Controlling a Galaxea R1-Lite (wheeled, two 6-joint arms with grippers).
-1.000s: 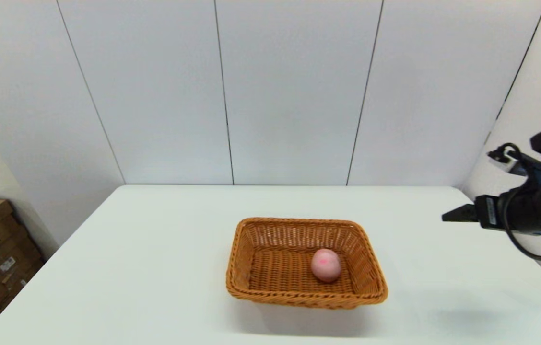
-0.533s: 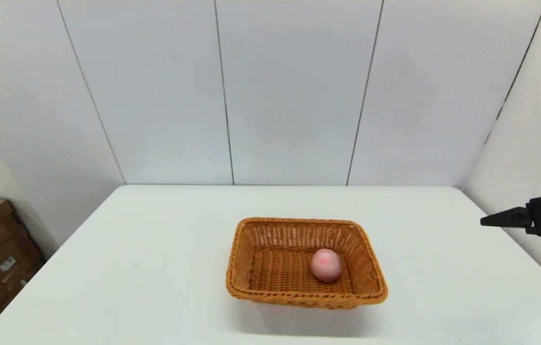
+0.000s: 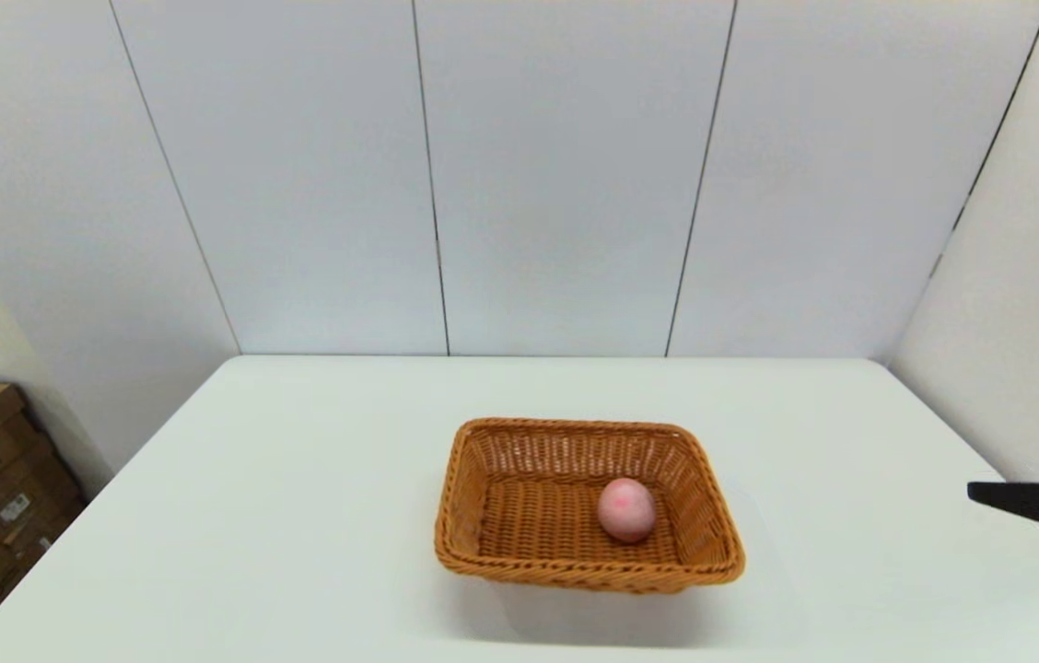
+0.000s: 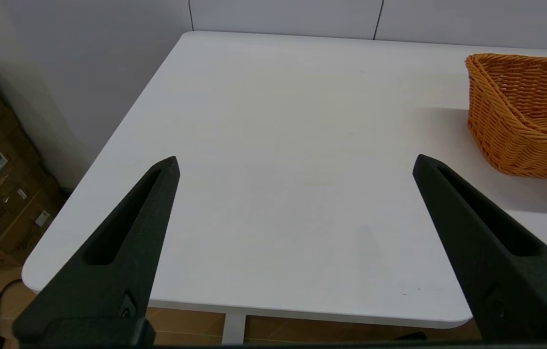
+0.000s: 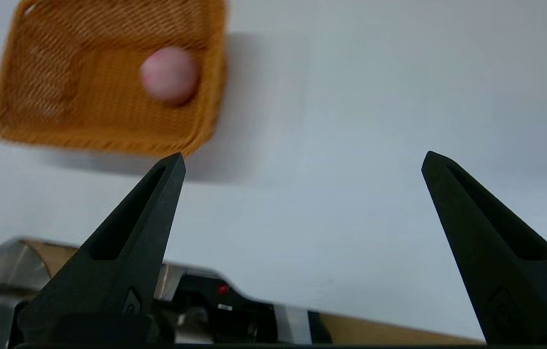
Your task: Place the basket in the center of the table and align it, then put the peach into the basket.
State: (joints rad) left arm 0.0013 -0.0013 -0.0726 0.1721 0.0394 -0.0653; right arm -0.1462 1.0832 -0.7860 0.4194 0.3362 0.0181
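The peach [image 3: 625, 508] lay inside the wicker basket [image 3: 483, 451] mid-table [image 3: 298, 479]. Both grippers, right [image 5: 302, 157] and left [image 4: 295, 162], gaped empty, well apart from it. Only 1 risk seemed left: a stray arm nudging the basket askew.

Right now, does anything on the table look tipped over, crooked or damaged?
Nothing stands out. The basket sits flat and about square to the table, and the peach rests whole on its floor, toward the robot's right.
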